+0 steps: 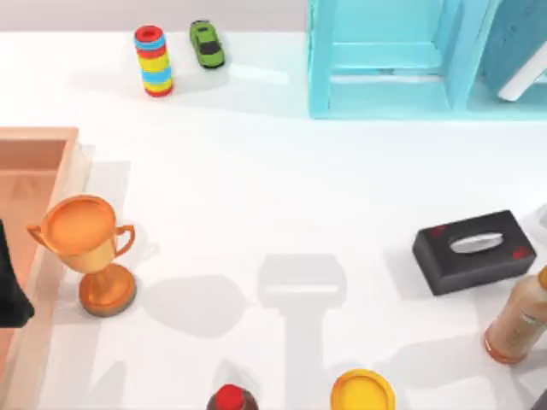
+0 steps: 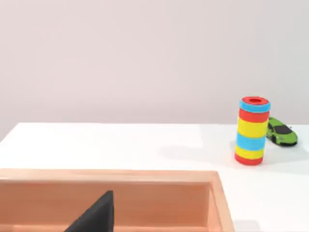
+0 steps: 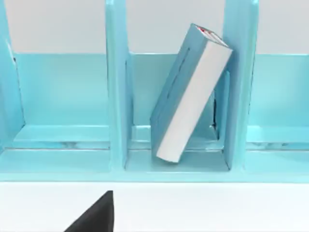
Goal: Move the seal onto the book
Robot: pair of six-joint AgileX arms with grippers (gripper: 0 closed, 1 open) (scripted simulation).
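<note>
Teal-blue closed book with white page edges (image 3: 190,94): leans tilted in the light-blue rack (image 3: 116,96), bench's far right corner. We judge the seal would slide off the slanted cover. Left gripper (image 2: 96,215), right gripper (image 3: 96,215): both empty.

One trophy (image 1: 88,252), one toy car (image 1: 206,43), one tissue box (image 1: 473,251), one book (image 3: 189,94), one bottle (image 1: 520,319).

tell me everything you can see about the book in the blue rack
The book has a plain teal-blue cover and white page edges, with a small red mark near its top corner. It is closed and stands tilted inside the middle compartment of the light blue rack, its lower end on the compartment floor and its upper end leaning toward the divider beside it. In the top view its corner pokes out at the table's far right.
</note>
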